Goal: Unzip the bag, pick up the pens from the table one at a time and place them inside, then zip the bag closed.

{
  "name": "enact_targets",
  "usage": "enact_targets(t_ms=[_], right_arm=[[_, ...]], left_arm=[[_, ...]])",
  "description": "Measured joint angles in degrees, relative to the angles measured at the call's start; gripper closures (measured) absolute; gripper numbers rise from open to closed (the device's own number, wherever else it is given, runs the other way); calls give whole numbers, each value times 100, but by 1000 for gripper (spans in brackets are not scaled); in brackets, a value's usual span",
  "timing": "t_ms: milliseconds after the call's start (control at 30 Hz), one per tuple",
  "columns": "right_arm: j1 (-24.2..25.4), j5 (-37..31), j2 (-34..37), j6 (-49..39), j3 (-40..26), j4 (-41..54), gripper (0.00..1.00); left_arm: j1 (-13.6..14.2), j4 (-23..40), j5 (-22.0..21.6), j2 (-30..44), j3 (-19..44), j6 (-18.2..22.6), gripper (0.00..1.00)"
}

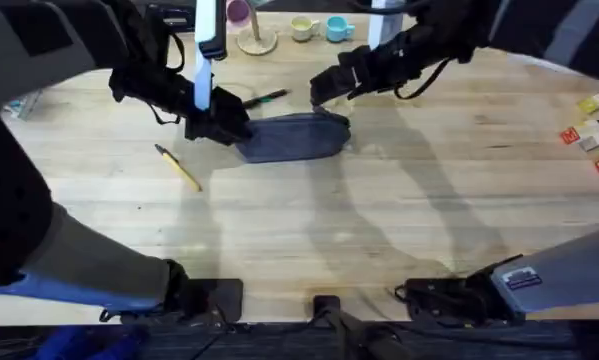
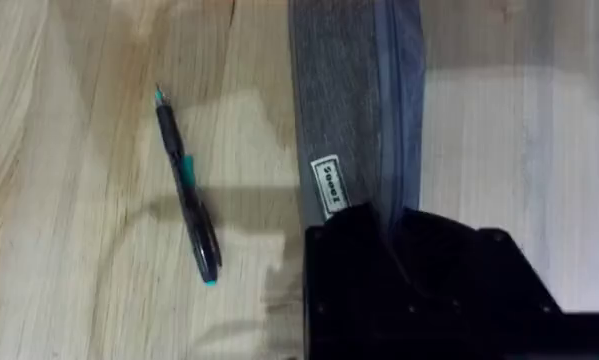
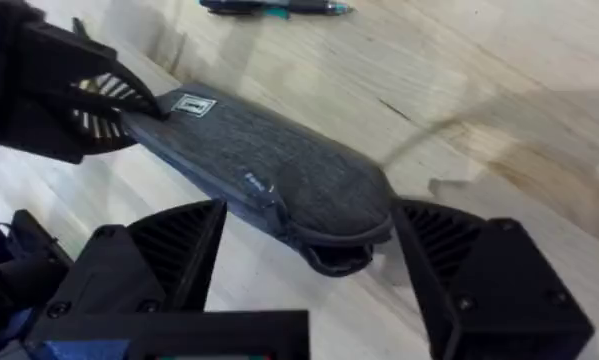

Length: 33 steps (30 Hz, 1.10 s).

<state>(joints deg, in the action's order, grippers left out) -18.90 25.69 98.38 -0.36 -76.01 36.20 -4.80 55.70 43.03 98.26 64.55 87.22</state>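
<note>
On the light wooden desk [image 1: 399, 200] lies the grey-blue pencil pouch [image 1: 291, 137], zipped. The left gripper [image 1: 219, 125] pinches the pouch's left end; the right gripper [image 3: 309, 265] hovers with fingers spread at its right end. The black-green pen [image 2: 187, 185] lies just behind the pouch, the yellow pen [image 1: 179, 167] to its left.

The bag's [image 2: 354, 110] near end hides under the left gripper [image 2: 399, 245], and its far end runs off the frame's top. At the top edge of the right wrist view, the black pen [image 3: 279, 7] is cut off.
</note>
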Motion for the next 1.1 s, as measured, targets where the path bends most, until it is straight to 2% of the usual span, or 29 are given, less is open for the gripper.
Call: enact_targets(t_ms=[167, 367, 500, 800, 1000, 1100], right_arm=[[-118, 0, 90, -18, 0, -47, 5], [-327, 0, 90, -448, -1, -58, 31], [-413, -1, 98, -648, -1, -66, 80], [-420, -17, 348, -764, -2, -138, 355], [-446, 7, 348, -772, -2, -170, 645], [-452, 7, 348, -782, -2, -181, 746]], left_arm=[[0, -1, 0, 0, 0, 0, 957], [0, 0, 0, 0, 0, 0, 957], [0, -1, 0, 0, 0, 0, 957], [0, -1, 1, 0, 0, 0, 957], [0, -6, 4, 0, 0, 0, 957], [0, -6, 4, 0, 0, 0, 957]])
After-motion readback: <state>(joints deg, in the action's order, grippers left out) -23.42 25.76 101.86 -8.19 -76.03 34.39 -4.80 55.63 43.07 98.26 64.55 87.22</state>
